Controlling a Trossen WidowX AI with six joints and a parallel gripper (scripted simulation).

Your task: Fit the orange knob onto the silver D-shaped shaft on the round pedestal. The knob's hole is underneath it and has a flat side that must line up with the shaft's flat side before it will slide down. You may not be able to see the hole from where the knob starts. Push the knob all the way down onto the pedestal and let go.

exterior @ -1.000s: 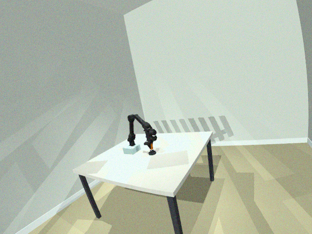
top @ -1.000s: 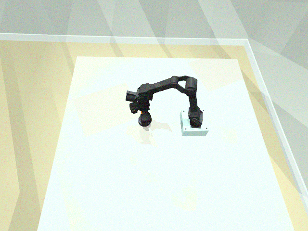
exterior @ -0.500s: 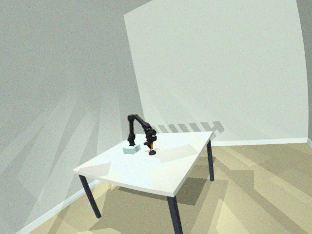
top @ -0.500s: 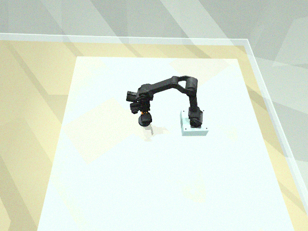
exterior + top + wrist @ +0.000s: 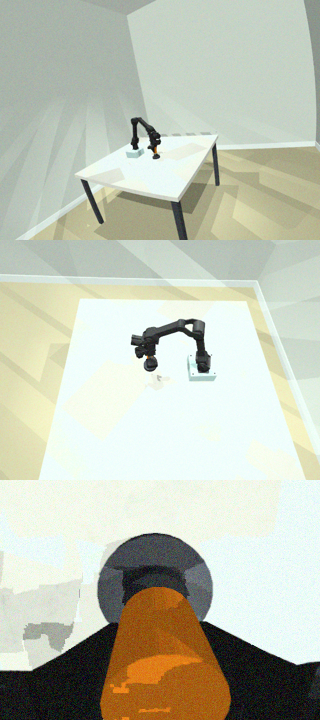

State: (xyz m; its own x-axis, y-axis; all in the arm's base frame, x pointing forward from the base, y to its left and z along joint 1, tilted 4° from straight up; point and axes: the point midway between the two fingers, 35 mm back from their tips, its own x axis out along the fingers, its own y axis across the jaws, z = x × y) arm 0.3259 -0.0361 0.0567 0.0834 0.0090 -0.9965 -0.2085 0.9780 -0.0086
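Gripper (image 5: pixel 151 359) (image 5: pixel 155 148) (image 5: pixel 158 630) jaws are pinching the orange knob (image 5: pixel 149 357) (image 5: pixel 155 150) (image 5: pixel 162 645), one dark finger on each side in the wrist view. Knob's long axis runs out from betw. the jaws toward the round pedestal (image 5: pixel 146 368) (image 5: pixel 156 157) (image 5: pixel 156 547); in the ext. view it stands approx. upright, directly over the pedestal. That's the relation that counts: knob's far end vs. pedestal's center. Wrist cam shows them close to in line L-R, w/ the dark disc showing around and beyond the knob's end. Can't tell if the end is touching, just above or partly on; silver D-shaft is hidden, as is the hole underneath, so flat-to-flat match is unconfirmed. Prob. at the align/lower step. Next move likely needs a straight push along the knob's axis, w/ a small twist if it binds; risk = flats clashing & knob tilting or slipping in the grip. Only one arm (image 5: pixel 168 328) (image 5: pixel 144 124), its base box (image 5: pixel 202 377) (image 5: pixel 132 154) well apart from the pedestal. Release only once fully seated.
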